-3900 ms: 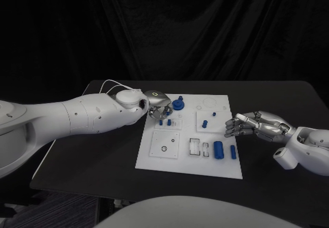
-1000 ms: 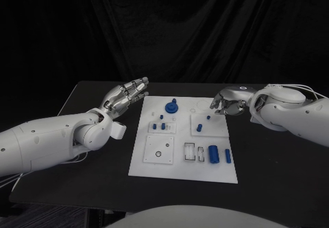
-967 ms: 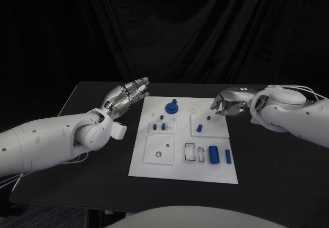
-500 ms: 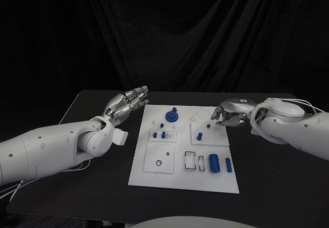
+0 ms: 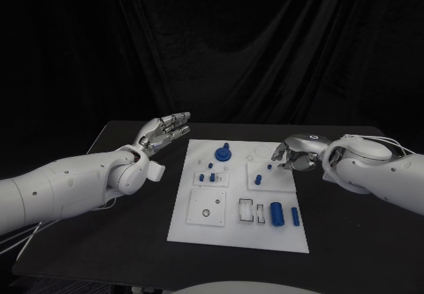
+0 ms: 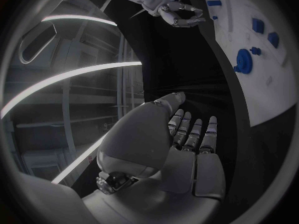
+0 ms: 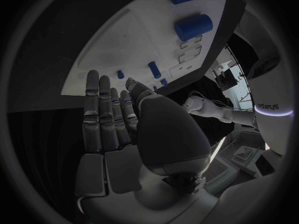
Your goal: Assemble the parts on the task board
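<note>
The right hand [image 5: 291,156] has dropped toward the white task board [image 5: 212,229], blue parts [image 5: 277,213] scattered.

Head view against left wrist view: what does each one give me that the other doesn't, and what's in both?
Head view: the whole task board, including its near row with the big blue cylinder and a slimmer blue peg beside it. Left wrist view: the left hand from close behind, fingers straight, holding nothing. Both: the blue knobbed disc at the board's far end, and the right hand at the board's right edge.
</note>
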Controlling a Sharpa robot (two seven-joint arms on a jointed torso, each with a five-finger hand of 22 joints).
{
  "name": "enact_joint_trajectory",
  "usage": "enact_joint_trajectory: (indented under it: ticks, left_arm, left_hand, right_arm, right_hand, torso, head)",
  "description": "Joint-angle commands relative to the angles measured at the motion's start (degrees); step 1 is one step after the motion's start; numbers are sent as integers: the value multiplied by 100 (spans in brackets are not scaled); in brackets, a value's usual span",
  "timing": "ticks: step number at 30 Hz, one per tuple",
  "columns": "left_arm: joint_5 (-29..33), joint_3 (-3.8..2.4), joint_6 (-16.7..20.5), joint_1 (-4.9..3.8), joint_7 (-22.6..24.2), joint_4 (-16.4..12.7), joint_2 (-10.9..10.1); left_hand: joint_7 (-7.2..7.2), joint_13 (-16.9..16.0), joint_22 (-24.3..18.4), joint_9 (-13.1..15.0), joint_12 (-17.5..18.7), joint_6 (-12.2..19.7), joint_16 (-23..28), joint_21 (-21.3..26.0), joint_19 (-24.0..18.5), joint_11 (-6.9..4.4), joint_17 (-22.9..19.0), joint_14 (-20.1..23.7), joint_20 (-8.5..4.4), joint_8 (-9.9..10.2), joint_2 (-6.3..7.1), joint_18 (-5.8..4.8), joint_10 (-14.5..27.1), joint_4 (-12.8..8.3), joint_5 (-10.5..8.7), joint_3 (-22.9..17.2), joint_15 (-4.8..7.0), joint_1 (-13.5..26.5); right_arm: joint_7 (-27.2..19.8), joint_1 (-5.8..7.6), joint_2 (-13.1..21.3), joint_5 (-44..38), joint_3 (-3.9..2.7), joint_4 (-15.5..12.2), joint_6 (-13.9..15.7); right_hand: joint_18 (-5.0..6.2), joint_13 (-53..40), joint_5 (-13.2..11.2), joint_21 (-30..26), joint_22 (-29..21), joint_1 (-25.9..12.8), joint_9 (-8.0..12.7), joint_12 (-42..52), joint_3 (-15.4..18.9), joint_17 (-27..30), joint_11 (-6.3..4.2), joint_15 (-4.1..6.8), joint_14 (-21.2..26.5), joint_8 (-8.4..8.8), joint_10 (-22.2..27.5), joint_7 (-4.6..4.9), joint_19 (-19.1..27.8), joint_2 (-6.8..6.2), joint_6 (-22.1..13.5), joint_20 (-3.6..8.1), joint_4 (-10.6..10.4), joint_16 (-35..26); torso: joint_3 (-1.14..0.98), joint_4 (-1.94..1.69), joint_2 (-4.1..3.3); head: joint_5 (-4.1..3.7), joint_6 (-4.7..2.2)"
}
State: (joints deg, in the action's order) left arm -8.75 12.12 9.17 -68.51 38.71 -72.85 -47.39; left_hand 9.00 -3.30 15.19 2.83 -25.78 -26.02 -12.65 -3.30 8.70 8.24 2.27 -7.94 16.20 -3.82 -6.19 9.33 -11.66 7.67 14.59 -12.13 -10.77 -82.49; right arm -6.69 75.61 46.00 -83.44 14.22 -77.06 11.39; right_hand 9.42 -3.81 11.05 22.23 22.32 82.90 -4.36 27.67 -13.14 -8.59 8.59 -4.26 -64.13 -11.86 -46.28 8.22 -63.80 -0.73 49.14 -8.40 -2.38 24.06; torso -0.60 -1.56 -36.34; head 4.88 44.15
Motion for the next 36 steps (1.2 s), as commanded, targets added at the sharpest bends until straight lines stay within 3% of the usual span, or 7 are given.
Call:
enact_joint_trajectory:
  ticks: [1,4,8,12,16,23,36]
  left_arm:
    - [131,-6,-105,-10,385,-2,33]
    - [897,-6,-590,-11,408,-134,12]
    - [1442,-6,-1082,-13,384,-395,-84]
    - [2020,-7,-1603,-21,370,-886,-292]
    - [2156,-6,-1900,-27,432,-1356,-547]
    - [1980,-5,-2007,-29,547,-1787,-914]
    - [1865,-5,-2066,-28,785,-2420,-1350]
  left_hand:
    - [193,15,-37,-7,1,36,5,-3,-9,114,-5,12,29,-6,-60,-21,-44,694,-99,392,-68,535]
    - [242,57,-316,-36,497,398,284,104,-232,166,-44,271,-1,105,-482,-90,235,925,-245,1288,-99,1544]
    - [245,83,-421,-51,759,613,480,135,-319,161,-76,425,7,134,-689,-43,411,911,-886,1872,-53,1855]
    - [121,118,-580,-85,1063,990,707,167,-441,54,-114,558,-36,176,-674,-49,589,892,-1135,2368,-36,1923]
    - [-109,146,-786,-91,1386,1175,946,197,-595,-185,-152,684,60,176,-445,-110,759,430,-943,2603,-136,1683]
    - [-152,164,-883,-99,1560,1276,1078,212,-634,-136,-178,736,47,190,-329,-143,819,294,-1187,2852,-162,1893]
    - [-60,149,-955,-70,1509,1117,1106,213,-671,115,-181,747,-13,121,-617,-72,745,-374,-558,2866,-113,1937]
  right_arm:
    - [-71,-32,12,151,-5,15,169]
    - [-93,-55,14,190,-5,30,212]
    - [-71,-71,-1,209,-5,48,246]
    - [-37,-79,-15,219,-5,50,226]
    - [52,-82,-32,184,-5,43,103]
    - [226,-85,-130,78,-5,123,-61]
    - [285,-141,-309,51,-5,338,15]
  right_hand:
    - [-32,-5,-33,24,8,-70,-4,-23,-1,-12,7,-20,-41,42,-21,14,6,-10,36,-6,-44,-28]
    - [-31,-7,-37,25,15,-100,-1,-26,1,-27,8,-22,-49,58,-16,30,7,-17,18,-12,-74,-27]
    - [-30,-8,-49,25,18,-115,-1,-26,8,-36,8,-22,-54,63,-13,37,5,-32,16,-15,-87,-25]
    - [-7,-12,-11,57,48,-48,0,-28,-11,-75,-7,4,-100,85,-6,60,-34,-97,-2,-5,-39,-9]
    - [22,-9,138,172,147,35,34,-49,-49,-157,-23,47,-233,205,13,91,-126,-180,-179,14,28,50]
    - [41,-14,364,515,452,38,18,-110,-76,-369,-43,107,-497,275,141,90,-249,-221,-281,51,79,310]
    - [59,-20,434,1082,1044,-7,-2,-113,-238,-792,-80,163,-502,294,134,121,-175,-295,-251,79,127,880]
  torso:
    - [-14,7,84]
    - [-25,3,133]
    - [-63,26,200]
    - [-68,28,242]
    - [-77,43,266]
    - [-88,45,286]
    - [-79,24,185]
  head:
    - [-9,47]
    - [4,100]
    - [32,245]
    - [33,382]
    - [8,483]
    - [-10,585]
    - [-89,585]
